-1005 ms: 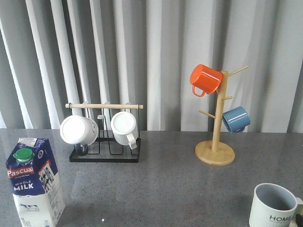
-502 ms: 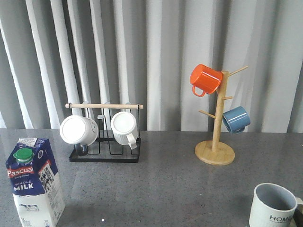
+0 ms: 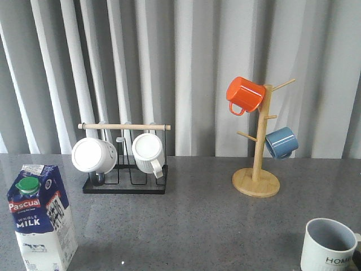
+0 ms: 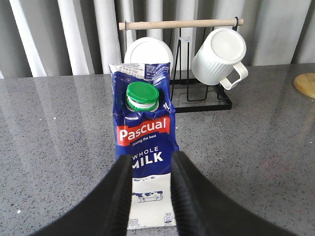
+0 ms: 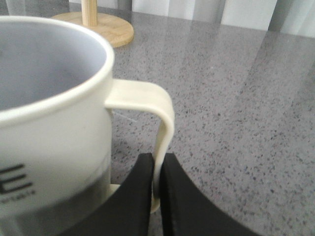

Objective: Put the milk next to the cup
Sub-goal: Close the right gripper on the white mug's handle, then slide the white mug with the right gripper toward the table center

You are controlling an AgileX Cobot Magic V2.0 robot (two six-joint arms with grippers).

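The milk (image 3: pixel 42 217) stands upright at the table's front left, green cap and "Pascual" logo facing me. In the left wrist view the milk (image 4: pixel 145 137) is straight ahead. My left gripper (image 4: pixel 151 160) is part open, its fingers just in front of the carton's face with a gap much narrower than the carton. The cup (image 3: pixel 330 245) with "HOME" lettering stands at the front right corner. In the right wrist view the cup (image 5: pixel 49 123) fills the left part of the frame, and my right gripper (image 5: pixel 157 158) is shut on its handle (image 5: pixel 165 118). Only my right gripper's fingertips show in the front view.
A black wire rack (image 3: pixel 125 186) with a wooden bar holds two white mugs (image 3: pixel 93 155) at the back left. A wooden mug tree (image 3: pixel 256 183) at the back right carries an orange mug (image 3: pixel 244 94) and a blue mug (image 3: pixel 281 142). A grey curtain hangs behind.
The cup has shifted slightly to the right. The milk has not moved.
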